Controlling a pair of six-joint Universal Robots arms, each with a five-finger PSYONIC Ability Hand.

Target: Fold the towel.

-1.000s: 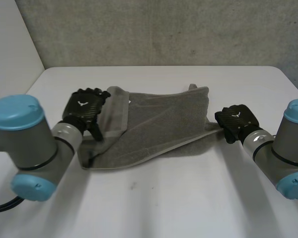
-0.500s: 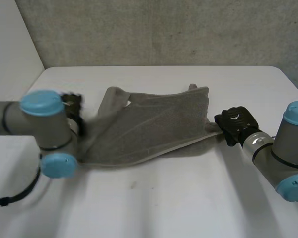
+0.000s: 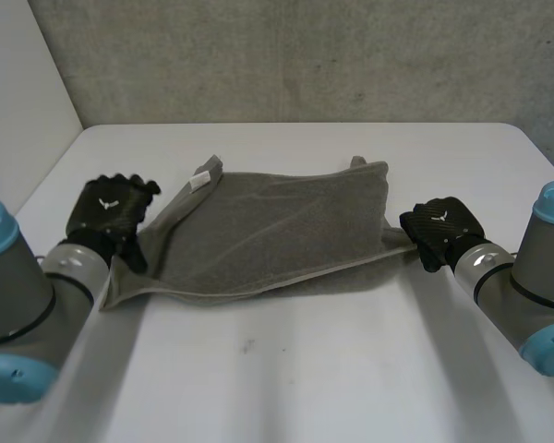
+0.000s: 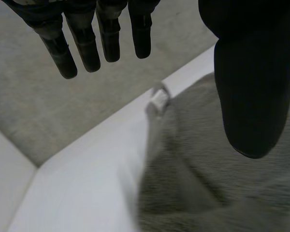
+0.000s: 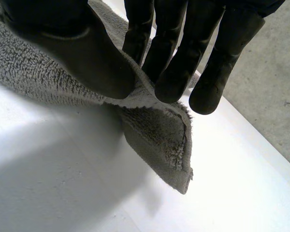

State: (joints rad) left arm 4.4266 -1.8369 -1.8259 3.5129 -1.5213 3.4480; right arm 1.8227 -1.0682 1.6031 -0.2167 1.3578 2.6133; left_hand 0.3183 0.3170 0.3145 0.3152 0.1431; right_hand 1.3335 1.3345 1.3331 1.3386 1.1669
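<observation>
The towel (image 3: 268,231) lies across the middle of the table (image 3: 351,369). My right hand (image 3: 441,229) pinches its right near corner between thumb and fingers (image 5: 176,72). My left hand (image 3: 109,210) hovers at the left end, fingers (image 4: 87,43) straight, holding nothing. I'd grip that near corner first, then lift both evenly so the edges meet.

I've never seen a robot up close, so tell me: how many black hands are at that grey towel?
2. The left hand is open at the towel's left end; the right hand pinches its right end between thumb and fingers.
</observation>
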